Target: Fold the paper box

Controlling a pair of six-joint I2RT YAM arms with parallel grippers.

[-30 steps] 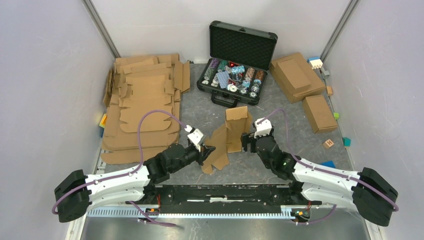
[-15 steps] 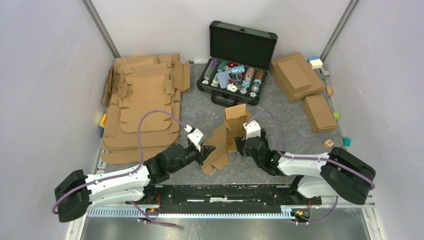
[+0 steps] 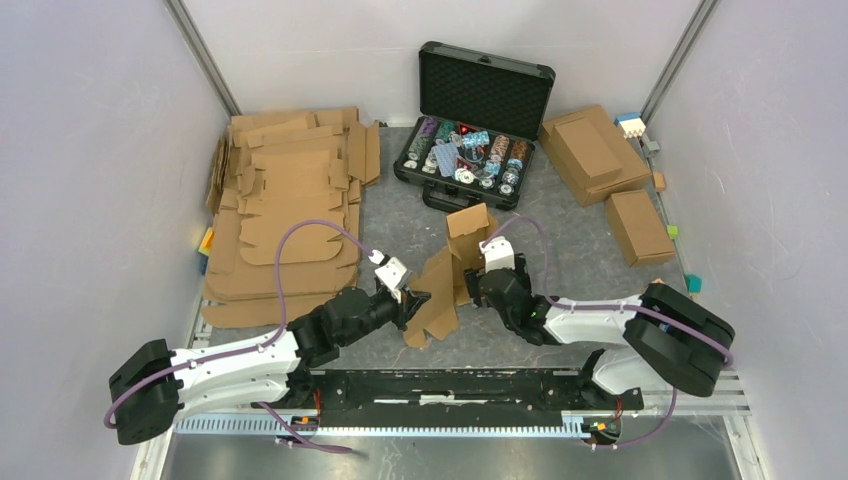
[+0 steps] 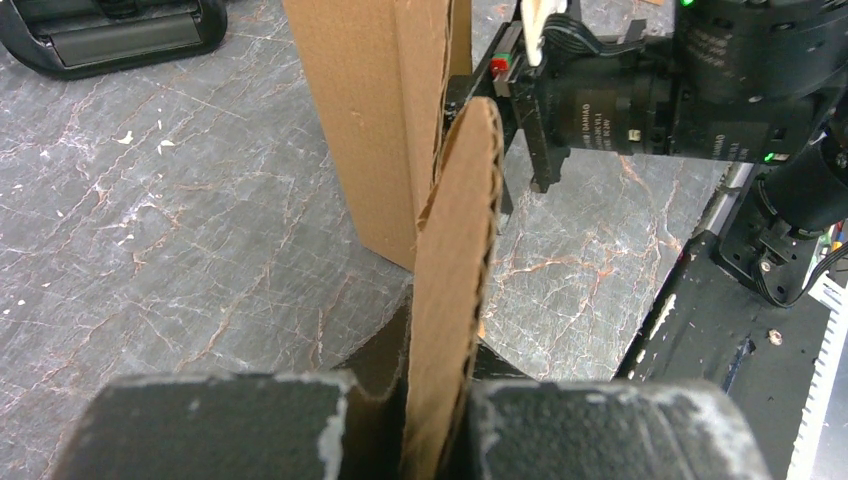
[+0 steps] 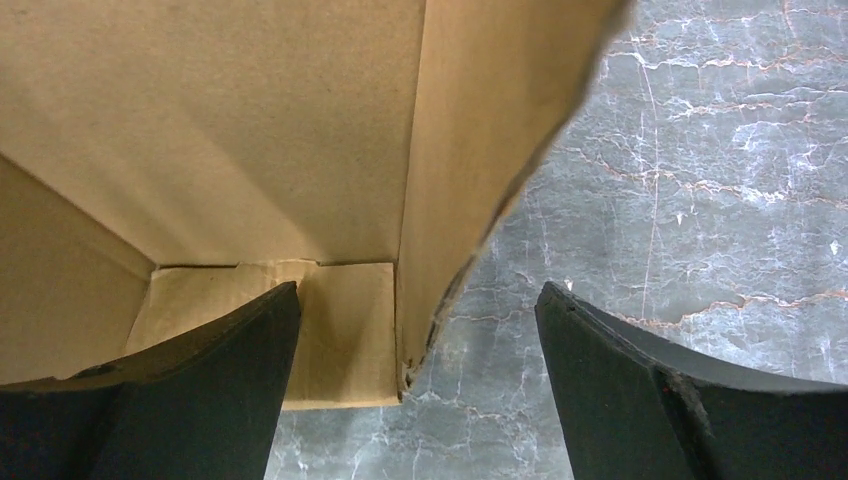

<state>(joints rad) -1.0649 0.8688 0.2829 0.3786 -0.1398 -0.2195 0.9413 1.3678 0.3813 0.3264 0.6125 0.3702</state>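
The paper box is a partly folded brown blank standing on the grey table in the middle of the top view. My left gripper is shut on its rounded lower flap, which runs edge-on between the pads. The tall upright panel rises just beyond it. My right gripper is open at the box's right side. In the right wrist view its fingers straddle a side wall of the box without pinching it; the gripper stands wide apart.
An open black case of poker chips stands behind the box. A heap of flat cardboard blanks covers the left. Two finished boxes and small coloured blocks lie at the right.
My right arm has moved down and slightly left, bringing its open fingers around the box's right wall. The upright panel has shifted slightly left. The left arm holds still.
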